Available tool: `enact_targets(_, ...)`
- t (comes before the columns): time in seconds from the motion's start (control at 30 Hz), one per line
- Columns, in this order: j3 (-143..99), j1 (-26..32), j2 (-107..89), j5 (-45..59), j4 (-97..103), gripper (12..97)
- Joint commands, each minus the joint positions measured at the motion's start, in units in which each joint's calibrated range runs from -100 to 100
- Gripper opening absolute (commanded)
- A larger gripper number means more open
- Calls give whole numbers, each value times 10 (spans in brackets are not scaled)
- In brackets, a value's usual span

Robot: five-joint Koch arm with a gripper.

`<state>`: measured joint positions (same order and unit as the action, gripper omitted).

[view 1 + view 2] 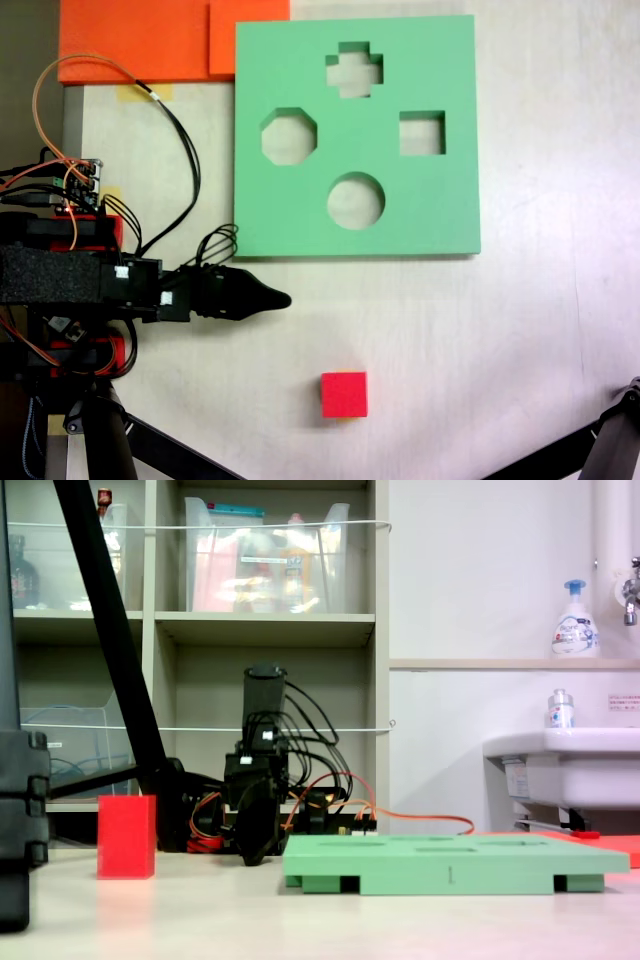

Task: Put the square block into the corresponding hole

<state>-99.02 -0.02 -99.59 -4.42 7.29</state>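
Observation:
The square block is a small red cube resting alone on the pale table, below the green foam board. In the side-on fixed view the cube stands at the left and the board lies flat at the right. The square hole is on the board's right side, beside an octagonal, a round and a cross-shaped cut-out. My gripper lies low just below the board's lower left corner, pointing right, part open and holding nothing. It is well up and left of the cube. Head-on, the gripper shows between cube and board.
Orange foam sheets lie at the top left, touching the board. Loose cables loop near the arm's base. Black tripod legs cross the lower corners. A shelf unit and a sink stand behind the table.

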Motion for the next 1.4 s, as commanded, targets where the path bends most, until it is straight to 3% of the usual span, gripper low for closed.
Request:
enact_targets(0.0,-10,0,-4,1,-59,494)
enact_targets(0.77,-10,6,-4,0,-59,482)
enact_targets(1.03,-10,-87,-4,-233,-25,481)
enact_targets(1.37,320,-114,-4,-352,-608,430)
